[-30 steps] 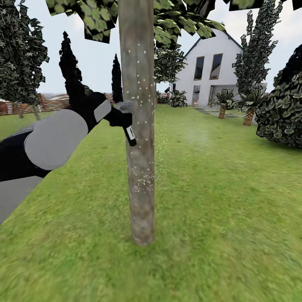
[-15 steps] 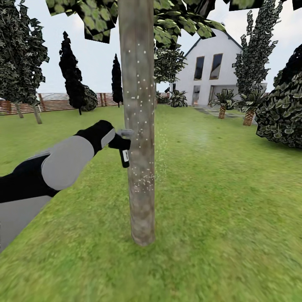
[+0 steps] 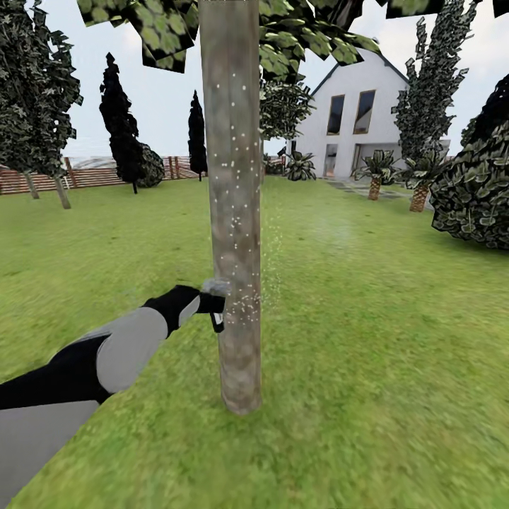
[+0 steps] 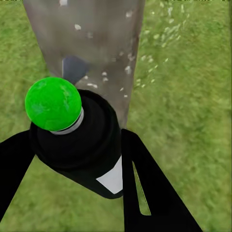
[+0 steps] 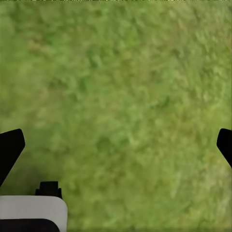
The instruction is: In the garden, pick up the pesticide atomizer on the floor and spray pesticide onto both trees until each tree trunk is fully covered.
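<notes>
White-specked grey-brown tree trunk (image 3: 232, 177)

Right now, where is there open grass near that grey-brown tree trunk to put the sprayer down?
Open green lawn runs from the mottled grey-brown trunk towards the dark leafy bush. It is crowded on the trunk's other side, where the left gripper holds the dark pesticide atomizer against the bark.
</notes>
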